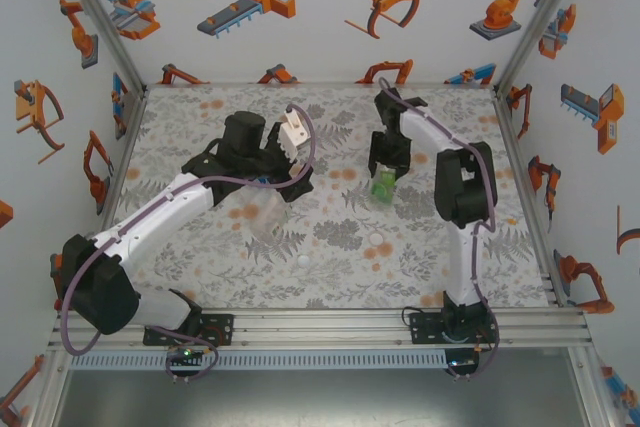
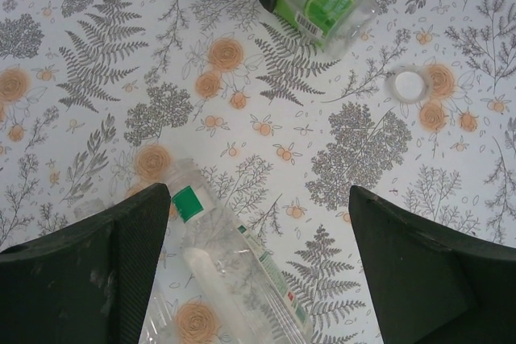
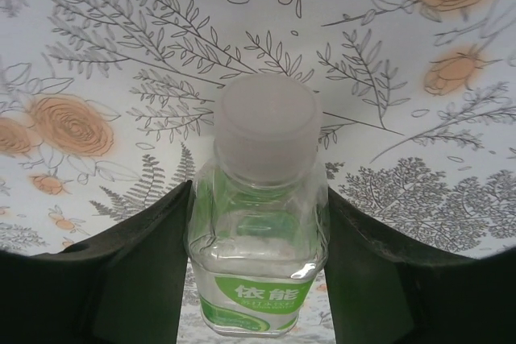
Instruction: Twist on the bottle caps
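Your right gripper [image 3: 260,195] has its jaws closed against both sides of the green bottle [image 3: 258,279], one finger [image 3: 137,271] on each flank of the body, just under the shoulder. The bottle points straight out from between the fingertips. Its neck and a whitish cap [image 3: 266,126] sitting on it stick out past the tips. You cannot tell from here whether that cap is threaded down or only resting on the neck.

Your left gripper [image 2: 258,199] is open wide and holds nothing. It hangs above the table [image 1: 200,117] with its fingers pointing more sideways than down. The clear bottle [image 2: 230,267] lies on its side on the table, well below those fingers. It sits much nearer one finger [image 2: 89,279], with its neck far below that fingertip, and well apart from the other. Whether its neck is capped you cannot tell.

A loose cap [image 2: 409,84] lies flat on the table ahead of that left gripper's other finger, apart from it. Farther ahead in the left wrist view you see the green bottle again, in the right gripper's hold.

From above, a second loose cap [image 1: 303,260] lies nearer the arm bases than either gripper, roughly between the two.
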Robot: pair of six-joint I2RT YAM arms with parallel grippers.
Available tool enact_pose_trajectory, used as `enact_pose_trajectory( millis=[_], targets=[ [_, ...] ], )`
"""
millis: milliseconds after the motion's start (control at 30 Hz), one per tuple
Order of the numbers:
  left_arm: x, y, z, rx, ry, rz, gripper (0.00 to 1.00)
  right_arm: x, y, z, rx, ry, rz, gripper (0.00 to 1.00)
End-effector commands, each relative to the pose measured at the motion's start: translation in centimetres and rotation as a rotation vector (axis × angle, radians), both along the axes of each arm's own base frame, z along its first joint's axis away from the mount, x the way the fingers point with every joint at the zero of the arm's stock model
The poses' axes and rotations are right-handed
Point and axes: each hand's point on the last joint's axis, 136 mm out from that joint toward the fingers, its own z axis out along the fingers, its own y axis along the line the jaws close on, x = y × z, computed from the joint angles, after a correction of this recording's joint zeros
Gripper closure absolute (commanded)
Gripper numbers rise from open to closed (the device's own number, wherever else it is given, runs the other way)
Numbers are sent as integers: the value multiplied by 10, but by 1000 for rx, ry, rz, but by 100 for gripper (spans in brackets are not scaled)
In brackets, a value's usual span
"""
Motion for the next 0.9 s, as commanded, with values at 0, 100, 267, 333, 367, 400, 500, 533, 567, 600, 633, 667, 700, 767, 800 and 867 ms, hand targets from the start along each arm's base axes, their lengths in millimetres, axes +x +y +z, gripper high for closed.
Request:
enact_pose_trajectory(
  millis=[0, 100, 267, 333, 367, 400, 500, 533, 567, 600, 633, 667, 700, 767, 800, 867],
  targets=[
    [-3, 7, 6, -14, -2, 20, 17, 27, 1, 64, 24, -264, 34, 63],
    [-3, 9, 7, -12, -6, 28, 17, 40, 5, 92, 50, -445, 97, 66],
    [-4, 14, 11, -21, -20, 49, 17, 59, 8, 124, 38, -752, 190, 72],
    [-4, 16, 11, -24, -18, 57, 17, 64, 12, 137, 53, -885, 234, 73],
    [-5, 17, 12, -27, -18, 61, 17, 65, 13, 141, 53, -946, 253, 75],
    [-5, 17, 11, -29, -15, 64, 17, 67, 16, 148, 57, -1017, 276, 76],
    [-6, 19, 13, -38, -18, 75, 17, 68, 19, 158, 45, -1207, 336, 79],
    [-6, 20, 12, -40, -16, 78, 17, 69, 19, 159, 40, -1248, 337, 79],
    [-6, 20, 13, -41, -16, 82, 17, 70, 17, 160, 36, -1283, 337, 78],
    [-6, 21, 13, -43, -16, 85, 17, 71, 17, 160, 31, -1306, 344, 77],
    [-6, 21, 13, -43, -16, 89, 17, 72, 18, 158, 26, -1322, 362, 76],
    [-6, 22, 13, -46, -16, 94, 17, 72, 20, 157, 25, -1345, 378, 76],
    [-6, 22, 14, -49, -17, 96, 17, 73, 20, 157, 29, -1368, 382, 75],
    [-5, 22, 15, -51, -17, 100, 17, 78, 17, 155, 33, -1397, 366, 76],
    [-5, 22, 15, -53, -16, 104, 17, 80, 16, 153, 34, -1409, 359, 77],
    [-4, 22, 15, -54, -14, 107, 17, 84, 12, 152, 38, -1452, 339, 79]
  ],
)
